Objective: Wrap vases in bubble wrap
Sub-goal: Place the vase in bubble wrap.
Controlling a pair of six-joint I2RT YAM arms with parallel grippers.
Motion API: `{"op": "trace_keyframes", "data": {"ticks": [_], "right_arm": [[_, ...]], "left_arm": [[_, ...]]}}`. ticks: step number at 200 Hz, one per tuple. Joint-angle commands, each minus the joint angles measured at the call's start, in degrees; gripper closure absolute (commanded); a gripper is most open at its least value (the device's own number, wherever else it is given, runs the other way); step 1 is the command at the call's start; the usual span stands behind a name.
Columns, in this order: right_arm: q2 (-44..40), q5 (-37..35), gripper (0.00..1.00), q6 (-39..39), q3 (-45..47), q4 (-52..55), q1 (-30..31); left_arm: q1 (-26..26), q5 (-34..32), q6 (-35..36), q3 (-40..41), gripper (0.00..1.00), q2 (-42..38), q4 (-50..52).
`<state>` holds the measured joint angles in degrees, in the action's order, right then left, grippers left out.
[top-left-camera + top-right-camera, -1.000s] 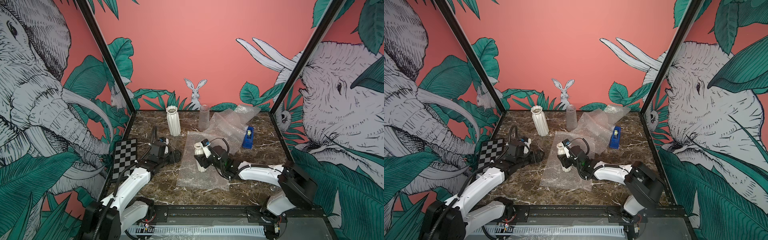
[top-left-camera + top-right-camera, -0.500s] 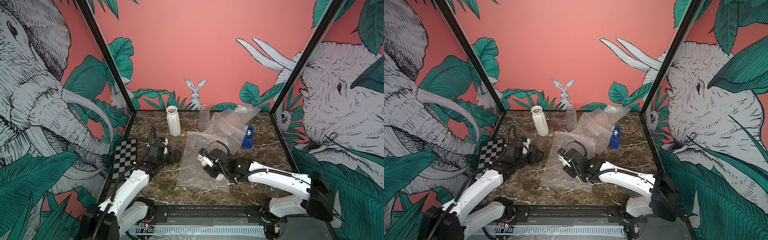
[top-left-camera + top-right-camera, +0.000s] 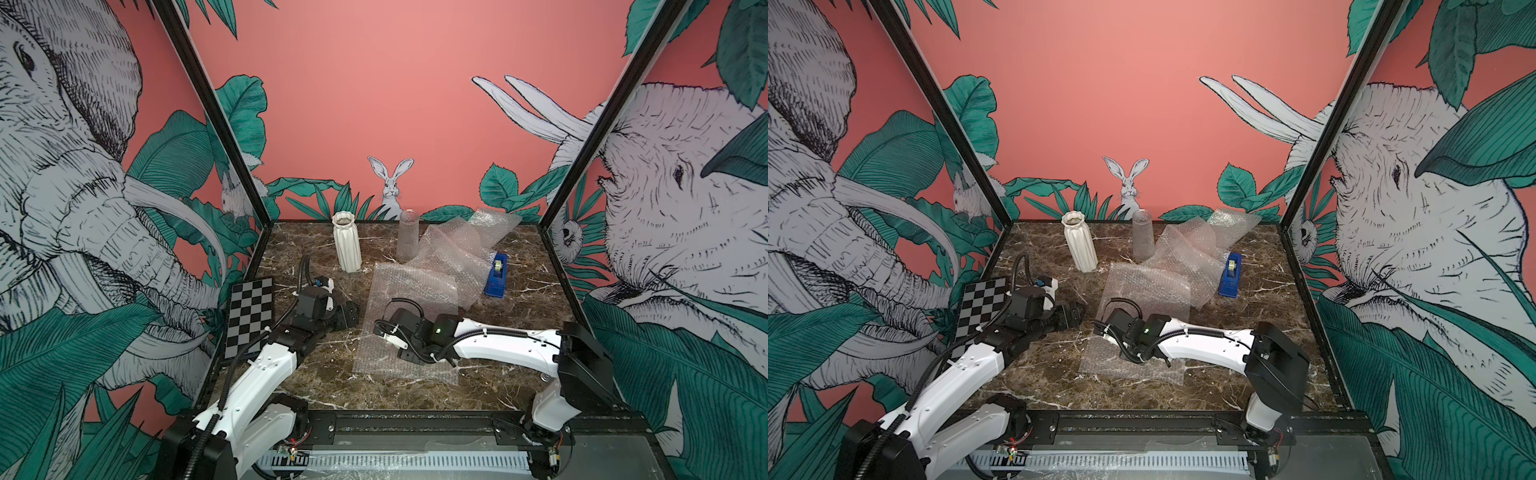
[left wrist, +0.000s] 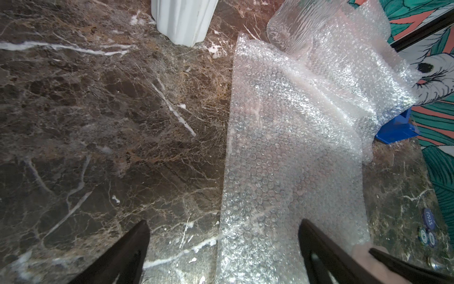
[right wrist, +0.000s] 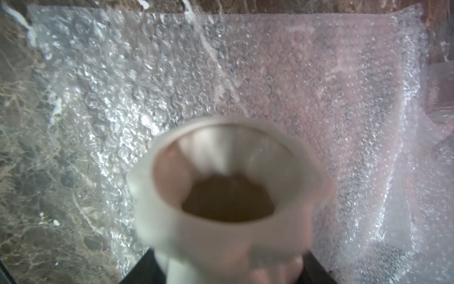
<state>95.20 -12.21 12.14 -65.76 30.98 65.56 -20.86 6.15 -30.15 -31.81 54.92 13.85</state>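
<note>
My right gripper [image 5: 227, 270] is shut on the short white ribbed vase [image 5: 216, 243], whose flared mouth faces the wrist camera. In both top views that vase [image 3: 393, 338] is tipped low over the near part of a flat bubble wrap sheet [image 3: 411, 291], mostly hidden by the right gripper [image 3: 388, 332]. Left of the sheet, my left gripper [image 4: 224, 228] stands open and empty, its jaws straddling the sheet's left edge [image 4: 228, 196]. The tall white vase [image 3: 347, 241] and the clear glass vase [image 3: 407, 235] stand upright at the back. More bubble wrap [image 3: 465, 245] lies crumpled behind.
A blue tape dispenser [image 3: 496, 274] sits right of the sheets. A checkerboard card [image 3: 249, 316] lies by the left wall. The marble table [image 3: 316, 390] is closed in by printed walls on three sides and a black rail at the front.
My right arm has brought the short vase from upright down and toward the front, tipping it over the sheet. The left gripper has stayed open in nearly the same spot.
</note>
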Motion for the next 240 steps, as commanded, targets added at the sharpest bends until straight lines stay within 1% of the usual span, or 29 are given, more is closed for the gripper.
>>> {"op": "trace_keyframes", "data": {"ticks": [1, 30, 49, 69, 92, 115, 142, 172, 186, 190, 198, 210, 226, 240], "right_arm": [[1.8, 1.03, 0.7, 3.55, -2.85, -1.65, 0.45], [5.3, 1.98, 0.65, 4.12, -2.93, -2.48, 0.8], [6.52, 2.08, 0.55, 4.4, -2.31, -3.91, 1.01], [6.89, 1.72, 0.41, 4.56, -1.83, -5.29, 1.24], [7.1, 2.8, 0.27, 4.44, -1.07, -6.73, 1.22], [7.17, 2.74, 0.18, 4.14, -0.78, -7.58, 1.15], [5.9, 2.6, 0.17, 3.44, -0.53, -7.31, 1.06], [-0.57, 2.13, 0.21, 0.05, 1.61, -4.86, 1.78], [-2.99, 0.79, 0.23, -1.47, 4.32, -3.88, 3.69], [-5.36, 0.62, 0.23, -1.77, 5.18, -3.55, 4.41], [-7.06, 0.22, 0.25, -2.36, 6.96, -3.06, 6.03], [-9.01, 0.66, 0.27, -3.44, 9.52, -3.0, 8.37], [-9.85, 1.64, 0.32, -5.11, 11.63, -3.38, 10.46], [-8.72, 1.53, 0.35, -5.96, 12.27, -3.54, 11.28]], "left_arm": [[-0.24, -1.65, 0.27, 0.92, 0.04, -1.14, 1.78], [-0.23, -2.25, 0.09, 1.23, 0.04, -1.41, 1.35], [-0.23, -2.19, 0.13, 1.31, 0.03, -1.31, 1.01], [-0.23, -2.32, 0.22, 1.24, 0.03, -1.01, 1.01], [-0.23, -2.33, 0.36, 1.25, 0.03, -0.83, 0.78], [-0.24, -2.21, 0.44, 1.31, 0.03, -0.81, 0.92], [-0.28, -1.47, 0.71, 1.4, 0.03, -0.54, 0.9], [-0.2, 1.71, 0.87, 0.92, 0.06, 1.11, 0.37], [-0.56, 3.03, 0.88, 0.96, 0.08, 1.87, -0.36], [-0.77, 3.15, 0.86, 0.96, 0.09, 1.99, -0.61], [-0.94, 3.25, 0.82, 1.09, 0.09, 2.2, -0.77], [-0.99, 3.25, 0.63, 1.39, 0.09, 2.44, -1.37], [-0.98, 3.25, 0.26, 1.84, 0.1, 3.09, -2.46], [-1.12, 4.02, 0.01, 1.76, 0.12, 4.43, -3.25]]}}
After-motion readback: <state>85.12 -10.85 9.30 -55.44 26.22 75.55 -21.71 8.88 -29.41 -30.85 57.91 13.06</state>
